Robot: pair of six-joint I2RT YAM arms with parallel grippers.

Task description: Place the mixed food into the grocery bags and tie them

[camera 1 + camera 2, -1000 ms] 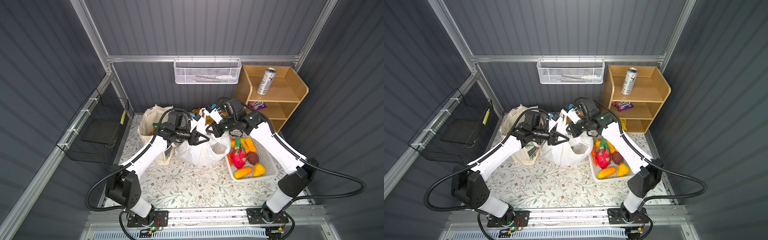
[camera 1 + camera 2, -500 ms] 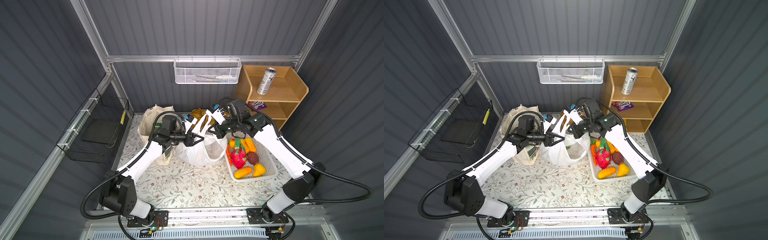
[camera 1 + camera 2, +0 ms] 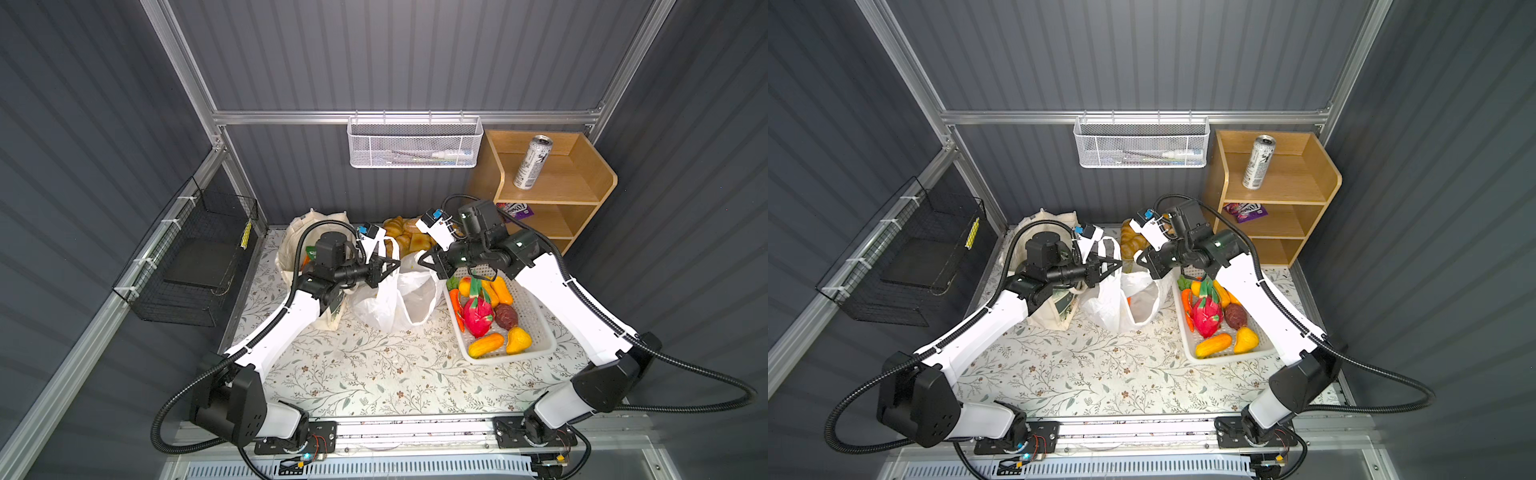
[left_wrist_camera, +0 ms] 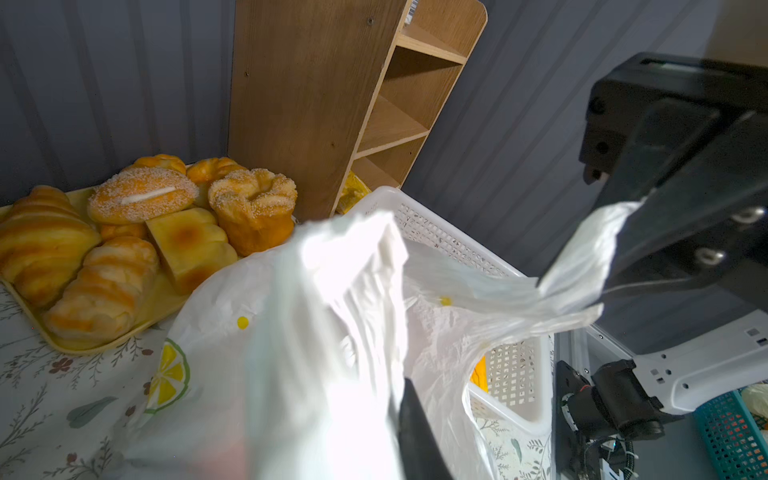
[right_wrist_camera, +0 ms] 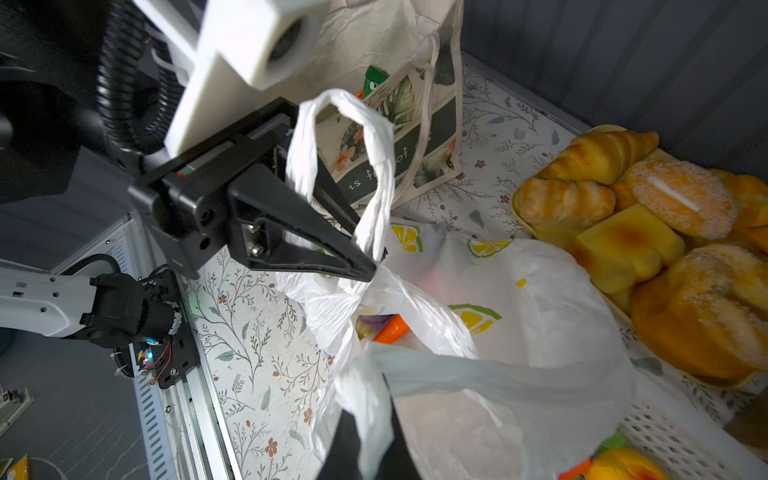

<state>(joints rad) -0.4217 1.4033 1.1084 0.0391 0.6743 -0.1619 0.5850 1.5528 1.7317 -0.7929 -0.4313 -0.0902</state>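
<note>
Pinched together now, the jaws of the left gripper (image 5: 365, 251), wide apart a second ago. Drawn open wider between the two arms, the lemon-print plastic bag (image 3: 390, 303). Clamped in that left gripper: one bag handle (image 5: 380, 158), its loop poking up past the fingers. Closed tight on the other handle: the right gripper (image 3: 428, 266).

Only from the right wrist: something orange (image 5: 390, 329) and something purple deep in that bag, too hidden to name. Also a green packet (image 5: 376, 79) in the mouth of the canvas tote (image 5: 374, 25).

Only from above: one silver drink can (image 3: 533, 162), upright on top of the wooden shelf (image 3: 582, 191), well apart from both bags. One purple packet (image 3: 515, 209) one level down.

Two arms, two bags, one can. One white basket (image 3: 536, 349) of toy fruit. One yellow tray (image 4: 104, 340) with maybe seven breads. One white wire basket (image 3: 415, 145) on the back wall, one black wire basket (image 3: 195, 270) on the left wall.

Underneath, a cloth (image 3: 374, 374) with leaves and little flowers. All around, grey ribbed walls and silver metal bars.
</note>
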